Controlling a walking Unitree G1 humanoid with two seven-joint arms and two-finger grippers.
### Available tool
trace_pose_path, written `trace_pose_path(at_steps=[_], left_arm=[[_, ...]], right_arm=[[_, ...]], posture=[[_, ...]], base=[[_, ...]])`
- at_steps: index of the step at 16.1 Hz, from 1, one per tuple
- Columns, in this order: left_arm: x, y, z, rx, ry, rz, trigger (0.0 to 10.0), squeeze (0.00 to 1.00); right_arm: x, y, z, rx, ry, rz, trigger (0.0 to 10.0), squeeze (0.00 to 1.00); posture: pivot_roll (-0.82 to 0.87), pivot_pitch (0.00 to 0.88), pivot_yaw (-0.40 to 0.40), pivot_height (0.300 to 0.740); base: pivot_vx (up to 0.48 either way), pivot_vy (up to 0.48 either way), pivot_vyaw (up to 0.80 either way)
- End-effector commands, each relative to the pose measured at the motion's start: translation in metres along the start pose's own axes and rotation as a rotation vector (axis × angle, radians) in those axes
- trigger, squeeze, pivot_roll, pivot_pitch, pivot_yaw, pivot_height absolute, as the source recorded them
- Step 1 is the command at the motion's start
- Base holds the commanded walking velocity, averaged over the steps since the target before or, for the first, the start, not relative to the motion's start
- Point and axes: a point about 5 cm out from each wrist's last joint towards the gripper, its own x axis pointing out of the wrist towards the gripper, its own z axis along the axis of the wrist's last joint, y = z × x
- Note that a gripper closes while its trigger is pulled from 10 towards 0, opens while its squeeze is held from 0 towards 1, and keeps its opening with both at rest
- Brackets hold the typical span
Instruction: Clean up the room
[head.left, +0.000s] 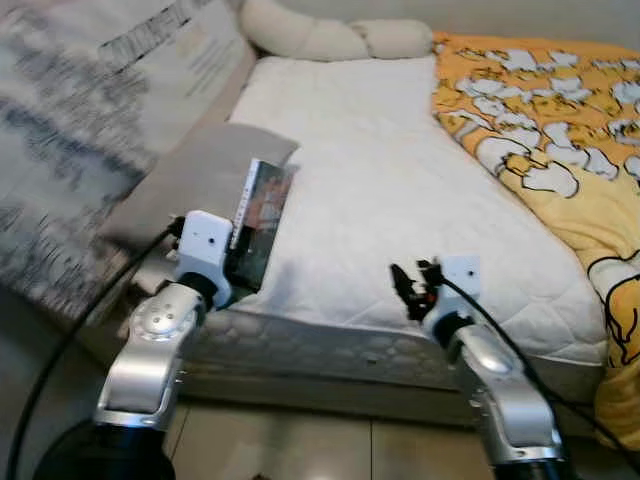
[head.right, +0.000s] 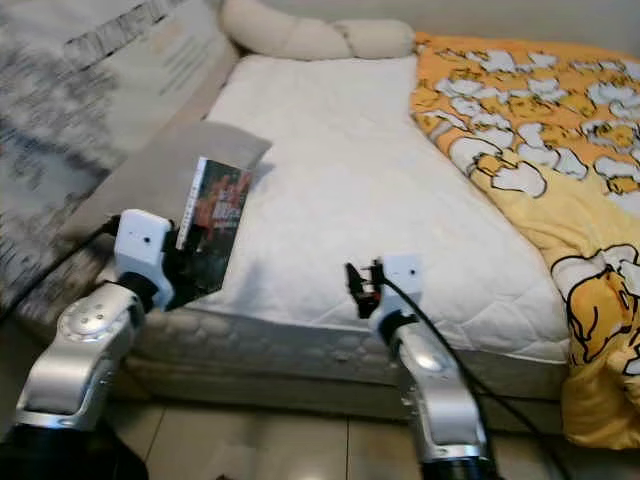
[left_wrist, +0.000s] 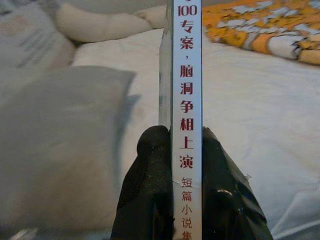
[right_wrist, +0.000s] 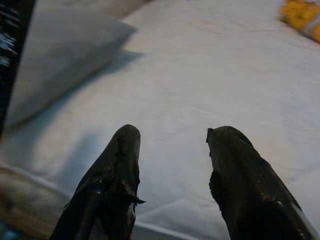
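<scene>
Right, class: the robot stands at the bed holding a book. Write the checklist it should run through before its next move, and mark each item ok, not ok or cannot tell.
1. Thin white-spined paperback book pinched between the left gripper fingers: ok.
2. Book held upright, clear of the white quilted mattress: ok.
3. Right gripper open and holding nothing: ok.
4. Bare mattress ahead of the right gripper: ok.
5. Grey rectangular pillow lies just behind the book; whether they touch: cannot tell.
6. Place where the book belongs, such as a shelf: cannot tell.
</scene>
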Motion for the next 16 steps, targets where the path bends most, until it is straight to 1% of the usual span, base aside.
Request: trace_pose_path(at_steps=[1,7,14,16], left_arm=[[0.0009,0.0008,0.0107,0.018,-0.041,-0.011,10.0,0.0],[0.0011,0.0003,0.0099,0.01,-0.036,-0.015,10.0,0.0],[0.001,-0.0039,0.0063,-0.011,-0.024,-0.034,10.0,0.0],[0.0012,-0.0041,0.0064,-0.01,-0.024,-0.038,10.0,0.0]], right_arm=[[0.0007,-0.0005,0.0036,0.005,-0.006,-0.004,10.0,0.0],[0.0017,-0.0012,0.0042,-0.003,-0.005,-0.002,10.0,0.0],[0.0022,-0.0023,0.0049,-0.024,-0.001,0.007,10.0,0.0],[0.0022,-0.0019,0.0044,-0.017,0.005,0.011,10.0,0.0]], posture=[[-0.01,0.0,0.038,0.74],[-0.01,0.0,0.036,0.74],[-0.01,0.0,0.031,0.74],[-0.01,0.0,0.033,0.74]], base=[[0.39,0.0,0.0],[0.39,0.0,0.0],[0.389,0.0,0.0],[0.39,0.0,0.0]])
